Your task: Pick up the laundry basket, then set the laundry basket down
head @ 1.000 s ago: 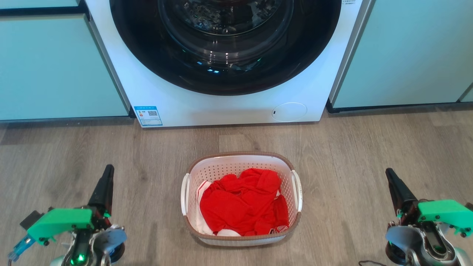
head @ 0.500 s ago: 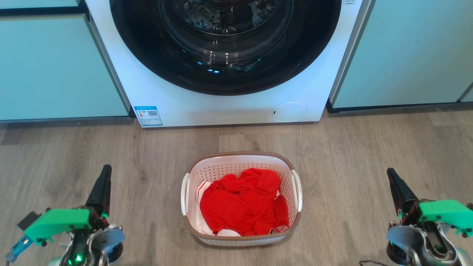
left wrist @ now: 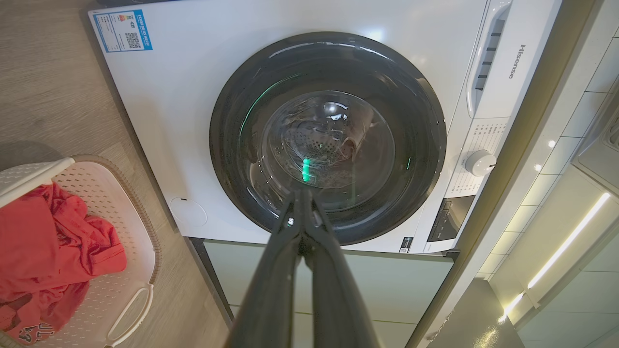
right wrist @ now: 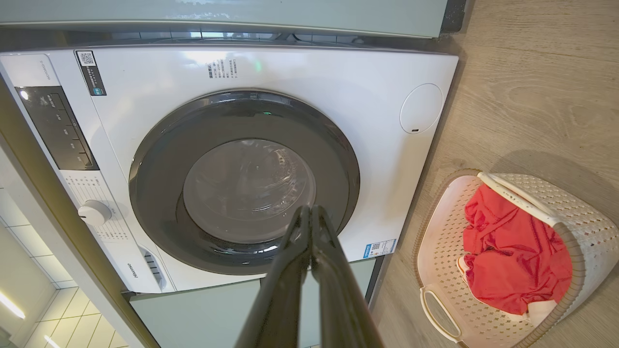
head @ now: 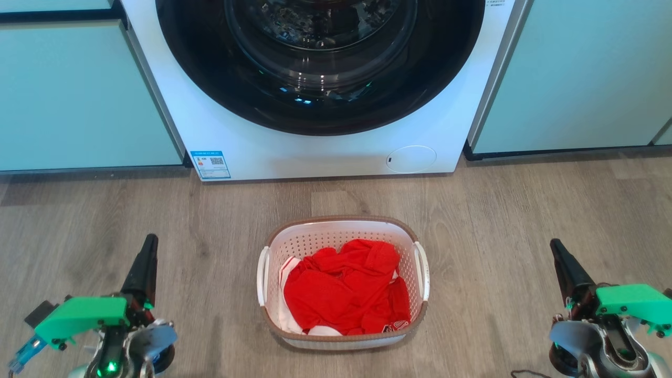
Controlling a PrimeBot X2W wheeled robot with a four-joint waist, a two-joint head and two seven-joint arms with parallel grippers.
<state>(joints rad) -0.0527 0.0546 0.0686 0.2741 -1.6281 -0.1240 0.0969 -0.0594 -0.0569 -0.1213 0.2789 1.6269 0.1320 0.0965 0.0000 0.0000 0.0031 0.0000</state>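
The laundry basket (head: 315,239) rests on the wood floor in front of the washing machine, white and perforated with a brown rim and white side handles. Red clothing (head: 344,286) fills it. The basket (left wrist: 140,251) also sits at the left edge of the left wrist view, and the basket (right wrist: 575,217) at the right of the right wrist view. My left gripper (head: 149,247) hovers well to the basket's left, shut and empty. My right gripper (head: 556,249) hovers well to its right, shut and empty. In the wrist views the left fingertips (left wrist: 302,198) and right fingertips (right wrist: 309,212) are pressed together.
A white front-loading washing machine (head: 294,152) with a closed dark round door (head: 320,63) stands just behind the basket. Pale green cabinets flank it on the left (head: 79,94) and right (head: 588,79). Bare wood floor (head: 499,210) lies around the basket.
The left gripper has slipped slightly down and to the left over the second. The right gripper and the basket stay as they were.
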